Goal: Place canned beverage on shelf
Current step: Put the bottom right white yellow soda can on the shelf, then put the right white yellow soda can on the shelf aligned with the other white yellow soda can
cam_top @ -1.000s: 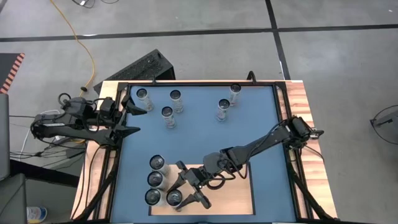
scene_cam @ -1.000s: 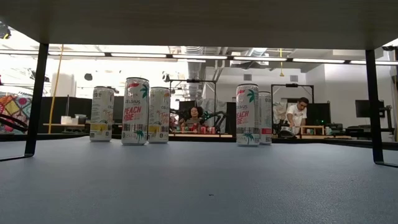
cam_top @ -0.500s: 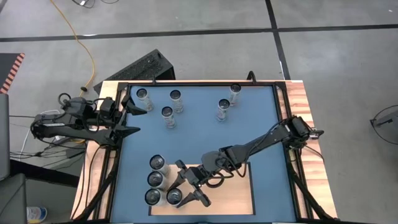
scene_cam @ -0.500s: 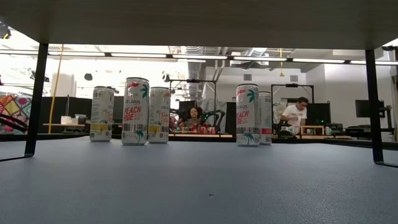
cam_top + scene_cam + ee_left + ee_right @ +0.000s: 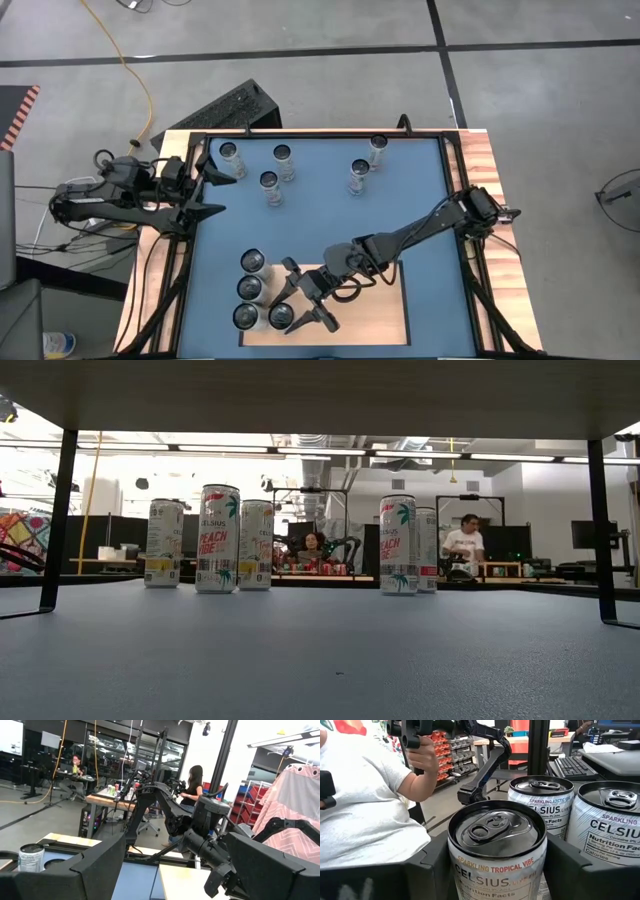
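The right end effector (image 5: 298, 305) sits low in the frame, its fingers apart around a can (image 5: 281, 317) standing on the shelf (image 5: 370, 315). The left end effector (image 5: 212, 188), at the surface's left edge, is open.

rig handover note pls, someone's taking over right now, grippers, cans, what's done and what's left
Right gripper: over the shelf, fingers either side of the tropical vibe can at the shelf's front-left; whether it grips or has let go cannot be told.
Left gripper: waiting open at the table's left edge, holding nothing.
Done: three cans stand in a column at the shelf's left edge, and the can between the fingers makes four.
Left: five cans stand on the blue surface at the far side. Next, probably back the right arm off and fetch one of them.
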Robot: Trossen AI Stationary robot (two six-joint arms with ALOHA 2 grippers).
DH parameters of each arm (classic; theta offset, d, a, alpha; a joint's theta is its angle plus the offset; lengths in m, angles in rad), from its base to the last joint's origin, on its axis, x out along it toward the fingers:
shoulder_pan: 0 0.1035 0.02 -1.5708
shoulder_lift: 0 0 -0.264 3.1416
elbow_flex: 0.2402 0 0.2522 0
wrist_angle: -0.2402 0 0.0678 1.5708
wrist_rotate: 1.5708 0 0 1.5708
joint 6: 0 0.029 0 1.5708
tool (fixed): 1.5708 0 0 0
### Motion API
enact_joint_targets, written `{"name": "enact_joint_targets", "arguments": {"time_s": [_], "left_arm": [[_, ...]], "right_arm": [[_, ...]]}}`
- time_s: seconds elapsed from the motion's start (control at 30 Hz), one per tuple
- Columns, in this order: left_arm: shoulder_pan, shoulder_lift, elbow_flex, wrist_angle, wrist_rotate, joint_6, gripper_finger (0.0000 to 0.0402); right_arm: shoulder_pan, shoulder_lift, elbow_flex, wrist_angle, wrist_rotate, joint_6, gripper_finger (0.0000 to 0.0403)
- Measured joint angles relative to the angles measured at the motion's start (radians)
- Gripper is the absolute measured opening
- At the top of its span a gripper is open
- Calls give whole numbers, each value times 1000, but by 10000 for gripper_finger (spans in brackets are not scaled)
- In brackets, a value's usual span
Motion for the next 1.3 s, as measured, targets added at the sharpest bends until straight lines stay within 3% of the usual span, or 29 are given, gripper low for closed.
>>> {"name": "enact_joint_targets", "arguments": {"time_s": [0.27, 0.7, 1.0, 1.1, 1.23, 1.3], "left_arm": [[0, 0, 0, 0, 3, 0, 333], [0, 0, 0, -5, 2, 0, 333], [0, 0, 0, -44, -87, 35, 333], [0, 0, 0, -55, -145, 61, 333], [0, -2, 0, -114, -265, 117, 333], [0, -2, 0, -155, -314, 119, 333]], "right_arm": [[-8, -2, 1, -2, 1, 9, 302], [-13, -45, 7, -66, 7, 0, 306], [-19, -119, 109, -414, 34, -49, 306], [-24, -156, 162, -596, 146, -99, 306], [-42, -191, 223, -788, 373, -154, 306], [-63, -195, 245, -810, 452, -173, 306]]}}
